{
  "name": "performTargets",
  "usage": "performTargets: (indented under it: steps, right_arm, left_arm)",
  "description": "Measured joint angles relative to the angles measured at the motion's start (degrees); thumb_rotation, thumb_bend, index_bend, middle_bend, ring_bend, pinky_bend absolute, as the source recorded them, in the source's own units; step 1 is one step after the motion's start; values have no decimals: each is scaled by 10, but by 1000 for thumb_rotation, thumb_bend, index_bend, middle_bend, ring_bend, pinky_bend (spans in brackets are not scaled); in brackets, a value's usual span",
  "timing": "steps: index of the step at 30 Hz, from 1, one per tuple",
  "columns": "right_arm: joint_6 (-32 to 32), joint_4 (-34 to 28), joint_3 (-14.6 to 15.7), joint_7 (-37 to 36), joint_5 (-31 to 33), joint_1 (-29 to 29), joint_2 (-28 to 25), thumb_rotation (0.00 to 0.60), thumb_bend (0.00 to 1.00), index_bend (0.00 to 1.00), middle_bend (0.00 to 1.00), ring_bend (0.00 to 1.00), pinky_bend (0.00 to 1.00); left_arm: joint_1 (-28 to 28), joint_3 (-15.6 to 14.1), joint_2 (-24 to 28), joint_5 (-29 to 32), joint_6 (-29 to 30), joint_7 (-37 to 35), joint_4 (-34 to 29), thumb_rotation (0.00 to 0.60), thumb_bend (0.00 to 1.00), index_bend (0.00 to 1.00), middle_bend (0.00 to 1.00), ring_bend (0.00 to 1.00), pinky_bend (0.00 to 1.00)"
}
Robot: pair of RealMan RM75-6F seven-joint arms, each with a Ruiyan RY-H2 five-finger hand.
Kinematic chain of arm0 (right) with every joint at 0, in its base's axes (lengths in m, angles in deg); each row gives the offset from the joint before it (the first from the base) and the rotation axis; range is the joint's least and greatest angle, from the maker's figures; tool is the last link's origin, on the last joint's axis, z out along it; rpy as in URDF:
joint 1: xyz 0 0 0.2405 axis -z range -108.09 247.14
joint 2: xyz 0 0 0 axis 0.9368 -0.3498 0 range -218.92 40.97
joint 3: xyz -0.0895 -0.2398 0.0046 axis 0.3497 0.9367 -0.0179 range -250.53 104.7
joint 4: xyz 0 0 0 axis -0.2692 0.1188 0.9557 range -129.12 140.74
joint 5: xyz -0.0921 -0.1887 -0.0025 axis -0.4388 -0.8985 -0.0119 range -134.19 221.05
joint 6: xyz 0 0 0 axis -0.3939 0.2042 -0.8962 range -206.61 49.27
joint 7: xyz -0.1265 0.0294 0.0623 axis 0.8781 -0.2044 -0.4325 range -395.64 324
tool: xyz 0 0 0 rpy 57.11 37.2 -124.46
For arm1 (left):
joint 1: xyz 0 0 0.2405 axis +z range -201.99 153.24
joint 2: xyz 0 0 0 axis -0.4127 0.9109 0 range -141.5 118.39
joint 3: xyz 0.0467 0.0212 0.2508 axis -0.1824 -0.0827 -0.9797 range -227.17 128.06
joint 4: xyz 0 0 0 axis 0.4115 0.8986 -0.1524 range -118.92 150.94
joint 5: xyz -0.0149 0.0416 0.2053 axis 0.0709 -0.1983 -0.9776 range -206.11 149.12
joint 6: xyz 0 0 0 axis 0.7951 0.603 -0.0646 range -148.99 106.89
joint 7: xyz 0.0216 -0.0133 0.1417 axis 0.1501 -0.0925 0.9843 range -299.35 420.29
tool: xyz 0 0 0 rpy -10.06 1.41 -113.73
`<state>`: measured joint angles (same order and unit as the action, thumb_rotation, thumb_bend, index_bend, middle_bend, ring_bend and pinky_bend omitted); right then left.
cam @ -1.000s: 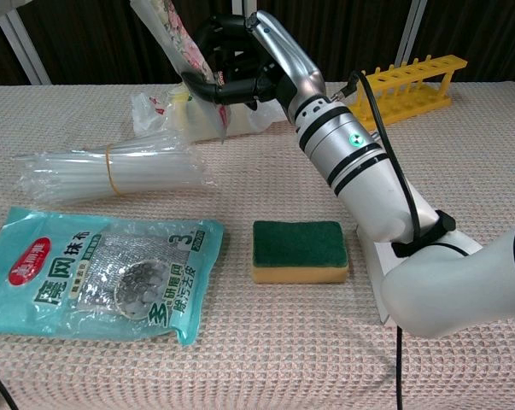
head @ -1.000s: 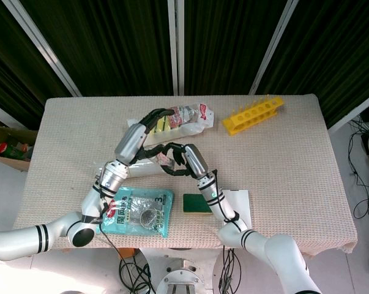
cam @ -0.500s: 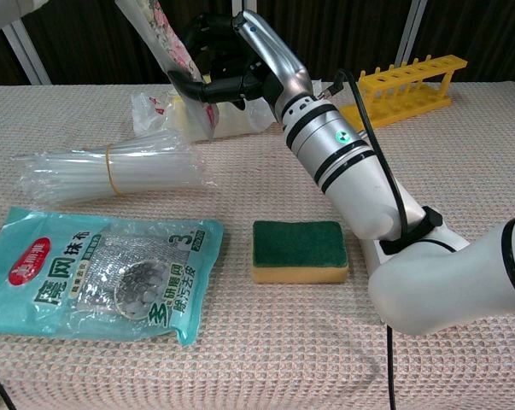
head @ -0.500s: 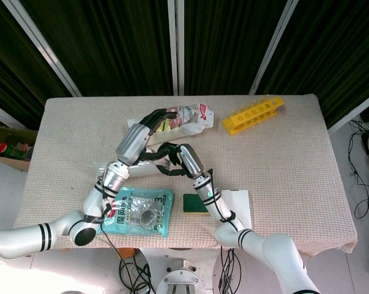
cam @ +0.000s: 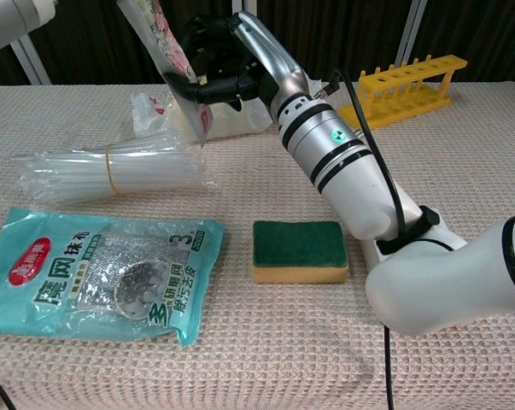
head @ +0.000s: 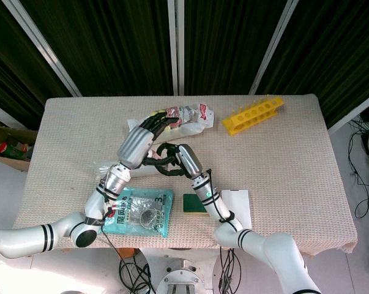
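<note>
Two hands meet over the back middle of the counter (cam: 462, 171), both about one thin clear packet with a pink flowered print (cam: 167, 51), raised off the cloth and tilted, lower corner pointing down toward the tube bundle. Right hand (cam: 219, 64), black-fingered, curled around the packet's lower edge and gripping it, forearm reaching up and leftward from the near right in the chest view. Left hand (head: 158, 122), seen only from the head camera, stretched forward from the near left with fingers spread long over the far bag; whether touching packet or bag, cannot tell, nor whether anything is held. One crinkled clear bag with yellow contents and a red label (head: 187, 119) lying behind the hands. One bundle of clear plastic tubes bound by an elastic band (cam: 112, 171) flat on the left. One teal packet of steel scourers (cam: 99, 273) at the near left. One sponge, green on top and yellow beneath (cam: 299, 250), near the middle. One yellow test-tube rack (cam: 408, 85) at the far right, well apart. One white sheet (head: 239, 205) beside the sponge, partly under the right arm.
</note>
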<state>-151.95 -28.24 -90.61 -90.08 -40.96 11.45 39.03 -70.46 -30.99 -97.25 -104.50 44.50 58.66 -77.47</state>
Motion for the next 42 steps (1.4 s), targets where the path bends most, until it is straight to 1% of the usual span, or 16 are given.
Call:
performTargets:
  steps: [6, 12, 15, 24, 35, 42]
  right_arm:
    - [4, -6, 2, 3, 0, 2, -2, 600, 538, 1000, 902, 818, 919]
    - [5, -17, 2, 10, 1, 5, -6, 600, 538, 1000, 902, 818, 919]
    - [5, -20, 1, 14, 1, 6, -7, 600, 538, 1000, 902, 818, 919]
    - [4, -32, -4, 24, 3, 8, -13, 600, 537, 1000, 902, 818, 919]
    - [4, -42, -5, 29, 2, 9, -17, 600, 536, 1000, 902, 818, 919]
    - [2, -55, -4, 36, 0, 10, -23, 600, 536, 1000, 903, 818, 919]
  left_arm:
    - [-2, -8, 1, -10, 5, 39, 3, 0, 0, 184, 271, 95, 163]
    - [-5, -19, 8, -12, 0, 86, -7, 0, 0, 227, 285, 95, 163]
    - [-7, -23, 12, -6, -8, 99, -14, 0, 0, 234, 289, 95, 163]
    - [-14, -26, 23, 14, -31, 117, -30, 0, 0, 235, 293, 95, 163]
    - [-20, -34, 28, 25, -46, 132, -30, 1, 0, 233, 339, 95, 163]
    - [-21, -40, 25, 28, -48, 144, -24, 0, 0, 230, 341, 95, 163]
